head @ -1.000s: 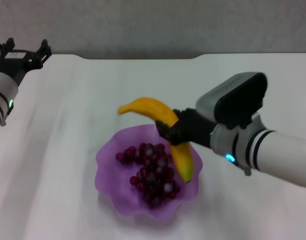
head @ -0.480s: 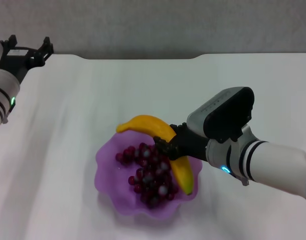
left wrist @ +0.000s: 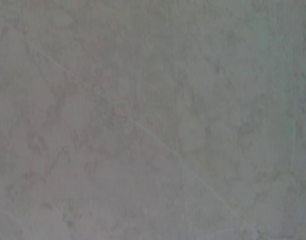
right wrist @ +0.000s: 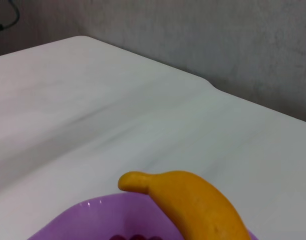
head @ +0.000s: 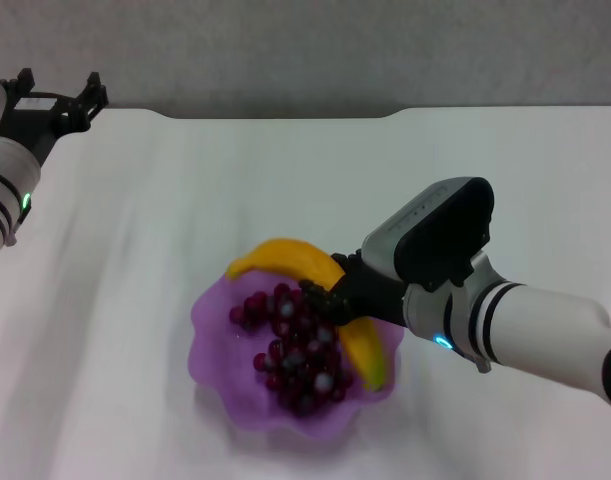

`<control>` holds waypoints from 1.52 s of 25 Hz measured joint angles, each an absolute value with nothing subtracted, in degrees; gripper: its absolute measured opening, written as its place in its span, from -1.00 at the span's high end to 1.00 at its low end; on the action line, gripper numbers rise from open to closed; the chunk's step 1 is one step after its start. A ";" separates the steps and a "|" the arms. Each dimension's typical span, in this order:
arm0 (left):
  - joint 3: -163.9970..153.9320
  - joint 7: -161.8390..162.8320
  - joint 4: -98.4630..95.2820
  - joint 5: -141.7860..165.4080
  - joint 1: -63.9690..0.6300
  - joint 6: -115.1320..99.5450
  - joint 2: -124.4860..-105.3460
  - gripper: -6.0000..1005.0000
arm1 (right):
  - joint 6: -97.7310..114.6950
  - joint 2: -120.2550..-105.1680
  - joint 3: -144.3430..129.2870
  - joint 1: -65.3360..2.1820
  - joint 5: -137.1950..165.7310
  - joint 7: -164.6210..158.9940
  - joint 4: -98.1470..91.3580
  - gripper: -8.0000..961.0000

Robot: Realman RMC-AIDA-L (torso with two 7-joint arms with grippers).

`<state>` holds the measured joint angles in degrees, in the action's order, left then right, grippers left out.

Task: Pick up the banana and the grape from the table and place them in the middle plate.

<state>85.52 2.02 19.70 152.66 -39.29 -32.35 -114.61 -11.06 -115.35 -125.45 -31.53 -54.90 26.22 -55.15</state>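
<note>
Two fruits are at the middle plate (head: pixel 220 395) now: the grape (head: pixel 295 345) lies heaped inside it, and the banana (head: pixel 305 268) arcs over the plate's far and right rim, partly resting against the grape bunch. The right gripper (head: pixel 330 292) reaches in from the robot's right, its dark fingers pinching the banana around mid-length, just over the bunch. In the right wrist view the banana (right wrist: pixel 193 202) shows its stem end poking out past the purple rim (right wrist: pixel 87 215), with bare desk (right wrist: pixel 142 115) beyond.

Judging from its look, the banana is light, firm enough to keep its curve, smooth-skinned and easily bruised, so a moderate squeeze across the thick middle suits it; a hold near either tapering end would likely let it swing or slip. The grape bunch looks soft and loose, prone to shedding berries, and is best taken around its bulk or stem, though it already sits in place. The plate appears thin and light, so it may slide if pushed.

The left gripper (head: pixel 55 100) is parked at the desk's far left corner, its fingers spread with nothing between them.
</note>
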 joint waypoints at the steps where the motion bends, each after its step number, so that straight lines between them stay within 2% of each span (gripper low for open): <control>1: 85.52 2.02 19.72 152.67 -39.29 -32.35 -114.61 -0.77 | -11.27 -115.34 -125.65 -31.64 -54.91 26.22 -55.13 -0.23; 10: 85.52 2.02 19.82 152.67 -39.24 -32.59 -114.61 -0.77 | -11.17 -115.29 -125.93 -31.85 -54.93 26.25 -55.94 -0.26; 12: 85.52 2.02 19.76 152.66 -39.10 -32.65 -114.61 -0.77 | -10.81 -115.21 -125.46 -31.66 -54.82 26.39 -56.86 -0.73; 18: 85.52 2.02 19.56 152.66 -38.76 -32.49 -114.48 -0.77 | -9.37 -115.13 -123.38 -29.82 -54.22 29.03 -61.69 -0.88; 30: 85.52 1.55 19.51 152.67 -37.70 -32.88 -114.52 -0.77 | 8.58 -115.13 -117.32 -18.07 -54.23 35.98 -65.91 -0.88; 38: 85.52 1.32 19.51 152.56 -37.70 -33.11 -114.55 -0.77 | 24.23 -115.14 -111.83 -16.58 -54.83 32.57 -54.70 -0.88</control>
<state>85.52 1.32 19.51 152.56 -37.70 -33.11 -114.55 24.23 -115.14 -111.83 -16.58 -54.83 32.57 -54.70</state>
